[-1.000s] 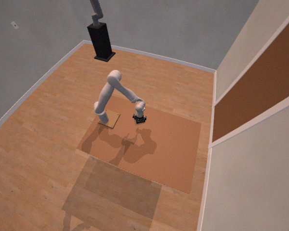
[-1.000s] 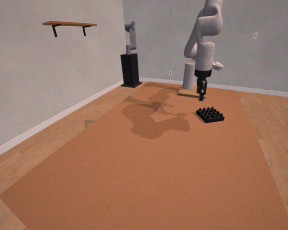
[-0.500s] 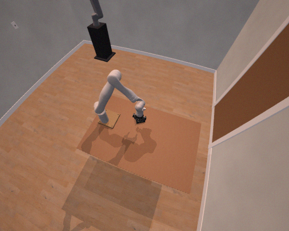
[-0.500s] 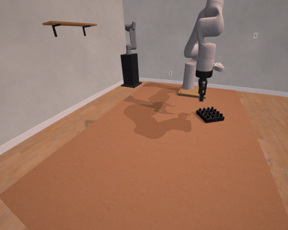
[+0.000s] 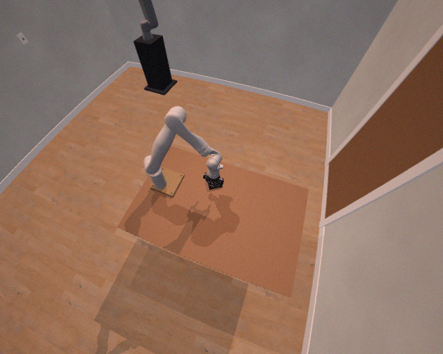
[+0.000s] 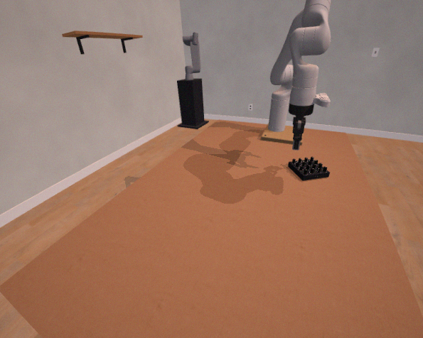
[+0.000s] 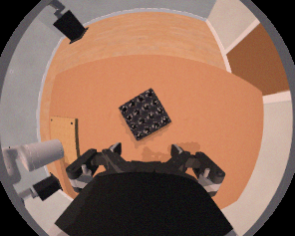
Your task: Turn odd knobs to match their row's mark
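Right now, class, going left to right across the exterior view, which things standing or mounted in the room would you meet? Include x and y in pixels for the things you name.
Wall shelf (image 6: 102,35) → black pedestal (image 6: 190,101) → low wall outlet (image 6: 250,106) → knob box (image 5: 215,185) (image 6: 308,170) (image 7: 145,115) → upper wall plate (image 6: 375,52)

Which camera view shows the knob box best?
The wrist view: the knob box appears whole, from above. The exterior shows it small, from the side; in the top view, the arm partly covers it.

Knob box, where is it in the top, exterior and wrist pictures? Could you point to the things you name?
Top: just right of center, under the tool (image 5: 214,178) (image 6: 296,133) (image 7: 146,148).
Exterior: right side, around mid-height.
Wrist: near the middle, above the fingers.
Shared landmark: the yellowish base plate (image 5: 176,181) (image 6: 271,137) (image 7: 64,130).
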You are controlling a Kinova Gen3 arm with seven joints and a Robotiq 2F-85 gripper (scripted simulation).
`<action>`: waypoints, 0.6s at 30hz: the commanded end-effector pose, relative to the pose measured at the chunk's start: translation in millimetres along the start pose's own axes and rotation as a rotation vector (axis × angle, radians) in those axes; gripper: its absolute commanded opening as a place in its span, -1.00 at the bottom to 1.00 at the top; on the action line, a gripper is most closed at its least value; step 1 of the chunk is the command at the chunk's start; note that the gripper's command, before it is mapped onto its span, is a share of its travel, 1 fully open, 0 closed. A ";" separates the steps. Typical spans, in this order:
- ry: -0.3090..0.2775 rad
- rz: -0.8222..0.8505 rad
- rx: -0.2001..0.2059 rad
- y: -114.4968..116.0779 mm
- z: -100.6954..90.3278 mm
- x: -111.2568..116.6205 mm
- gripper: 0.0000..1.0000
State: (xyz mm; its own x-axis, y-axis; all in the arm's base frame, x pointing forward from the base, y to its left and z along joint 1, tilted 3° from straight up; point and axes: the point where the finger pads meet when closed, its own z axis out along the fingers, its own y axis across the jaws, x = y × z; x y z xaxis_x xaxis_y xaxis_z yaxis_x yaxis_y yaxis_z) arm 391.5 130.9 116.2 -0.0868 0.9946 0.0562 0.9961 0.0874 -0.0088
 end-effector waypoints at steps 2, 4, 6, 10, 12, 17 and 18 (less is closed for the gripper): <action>0.000 -0.002 -0.001 0.0 -0.3 0.9 1.00; 0.000 0.029 -0.002 -1.2 1.1 2.8 1.00; 0.000 0.029 -0.002 -1.2 1.1 2.8 1.00; 0.000 0.061 -0.003 -2.5 2.6 4.6 1.00; 0.000 0.061 -0.003 -2.5 2.6 4.6 1.00; -0.001 0.091 -0.004 -3.7 4.0 6.3 1.00; -0.001 0.091 -0.004 -3.7 4.0 6.3 1.00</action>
State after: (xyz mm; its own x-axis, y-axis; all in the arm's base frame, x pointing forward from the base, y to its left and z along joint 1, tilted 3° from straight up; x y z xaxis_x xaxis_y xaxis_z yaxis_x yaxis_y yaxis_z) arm 388.0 135.7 112.5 0.0065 0.9985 0.0550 0.9999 -0.0059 -0.0105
